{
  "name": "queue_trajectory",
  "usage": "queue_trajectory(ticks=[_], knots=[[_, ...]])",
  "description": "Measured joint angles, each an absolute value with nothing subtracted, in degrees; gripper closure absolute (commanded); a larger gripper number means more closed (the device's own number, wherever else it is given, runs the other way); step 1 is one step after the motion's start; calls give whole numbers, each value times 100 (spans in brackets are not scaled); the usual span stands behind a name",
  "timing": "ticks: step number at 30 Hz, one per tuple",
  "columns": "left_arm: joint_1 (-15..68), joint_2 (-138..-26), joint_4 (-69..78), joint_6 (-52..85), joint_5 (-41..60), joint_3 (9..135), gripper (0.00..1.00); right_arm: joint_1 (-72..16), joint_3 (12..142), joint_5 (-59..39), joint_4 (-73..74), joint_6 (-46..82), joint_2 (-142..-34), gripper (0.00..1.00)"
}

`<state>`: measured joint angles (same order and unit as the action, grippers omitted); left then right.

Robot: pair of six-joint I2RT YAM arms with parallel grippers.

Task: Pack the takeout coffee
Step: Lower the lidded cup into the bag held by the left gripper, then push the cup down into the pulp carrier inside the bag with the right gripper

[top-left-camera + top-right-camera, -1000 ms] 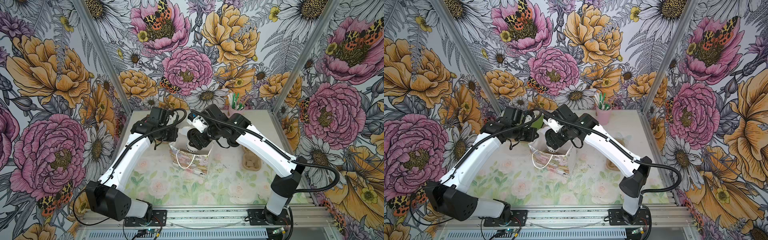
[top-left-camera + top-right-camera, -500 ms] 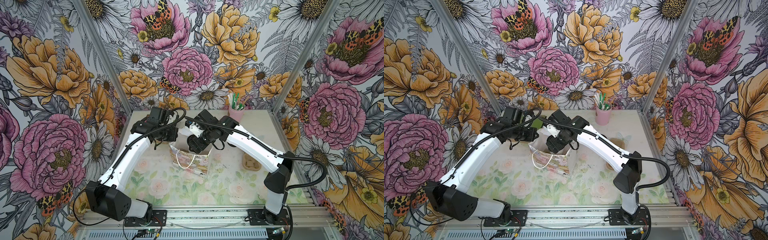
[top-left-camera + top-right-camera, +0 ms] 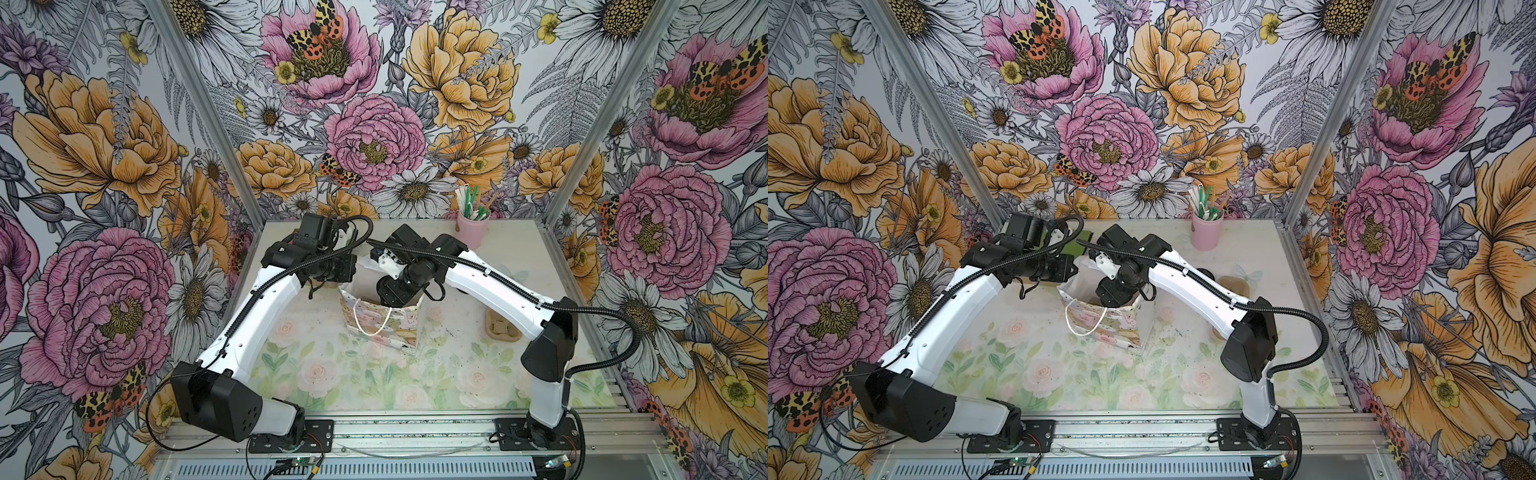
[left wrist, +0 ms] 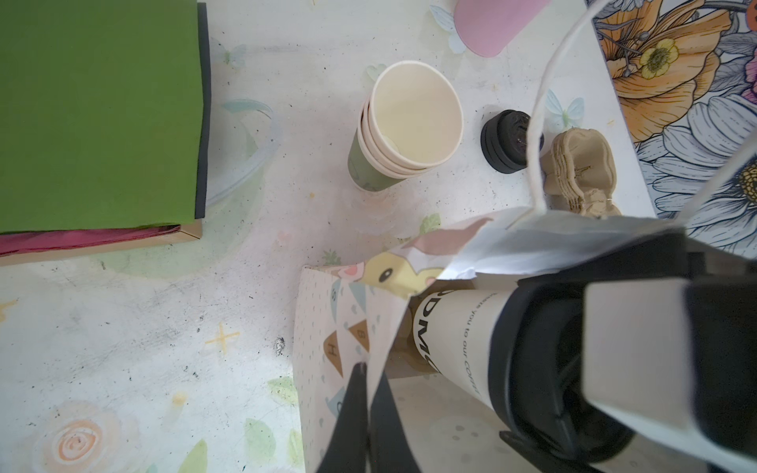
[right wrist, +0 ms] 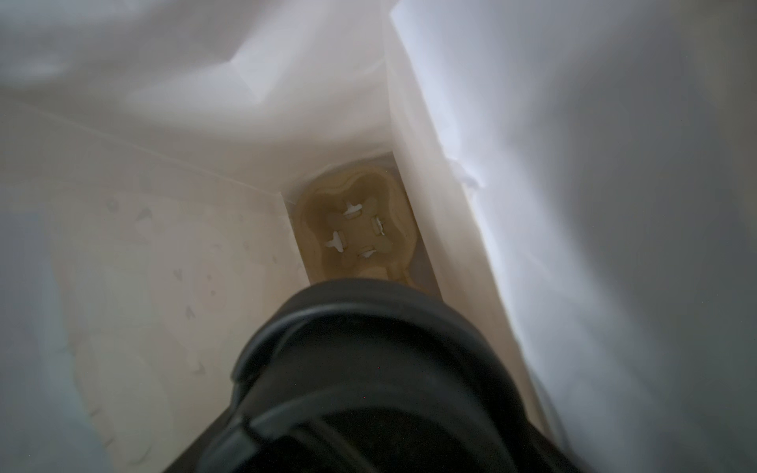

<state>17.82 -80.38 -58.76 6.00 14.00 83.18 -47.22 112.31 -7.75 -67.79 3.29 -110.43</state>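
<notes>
The takeout coffee (image 4: 458, 336), a white cup with dark lettering and a black lid (image 5: 368, 368), is tilted inside the open patterned gift bag (image 3: 382, 320) (image 3: 1104, 320). My right gripper (image 4: 569, 368) reaches down into the bag and is shut on the cup at its lid. Below the cup, a brown pulp cup carrier (image 5: 356, 229) lies on the bag's floor. My left gripper (image 4: 368, 368) is shut on the bag's rim, pinching the paper wall between its two dark fingers (image 4: 352, 413). In both top views the arms' wrists hide the cup.
Behind the bag stand a stack of lidless paper cups (image 4: 405, 123) and, to the bag's right, loose black lids (image 4: 508, 141) and a stack of pulp carriers (image 4: 573, 168). A box of green napkins (image 4: 98, 114) sits at the back left. A pink cup of straws (image 3: 471, 226) stands at the back wall.
My right arm has drawn its elbow in and brought the cup lower into the bag. The left arm and the bag have stayed put.
</notes>
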Motion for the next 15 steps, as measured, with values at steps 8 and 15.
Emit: queue_trajectory(ticks=[8, 15], knots=[[1782, -8038, -5846, 598, 1400, 8318, 98, -4716, 11225, -725, -6860, 259, -11288, 19], [1782, -8038, -5846, 598, 1400, 8318, 98, -4665, 11177, -722, -6855, 196, -11308, 19]])
